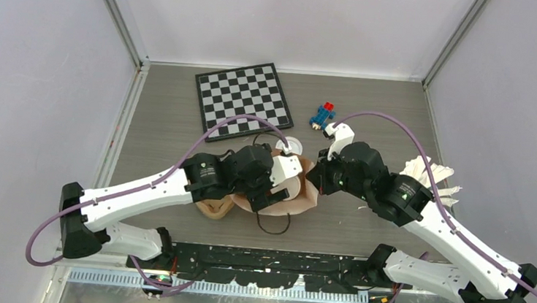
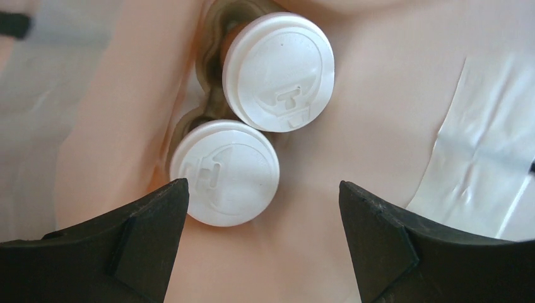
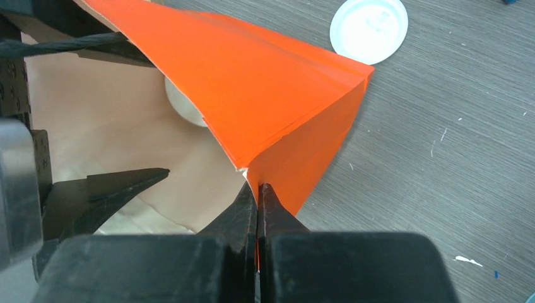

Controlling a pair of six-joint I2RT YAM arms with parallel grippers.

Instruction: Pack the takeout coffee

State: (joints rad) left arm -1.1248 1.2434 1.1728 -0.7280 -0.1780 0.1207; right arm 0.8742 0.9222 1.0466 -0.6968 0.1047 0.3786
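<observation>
Orange paper bag [image 3: 252, 82], tan inside, is pinched at its rim by the closed right gripper [image 3: 258, 189]; the left gripper [image 2: 262, 186] hangs wide open over two takeout coffee cups [image 2: 224, 172] standing upright inside it, white lids up. Beyond lie another white lid [image 3: 369, 28] on the grey wood-grain surface [image 3: 429, 126], a chessboard [image 1: 241, 98], then pale walls [image 1: 278, 13].

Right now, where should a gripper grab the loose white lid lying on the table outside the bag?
Probably from straight above, closing across its round white rim: the lid lies flat on the table, apart from the orange bag.
</observation>
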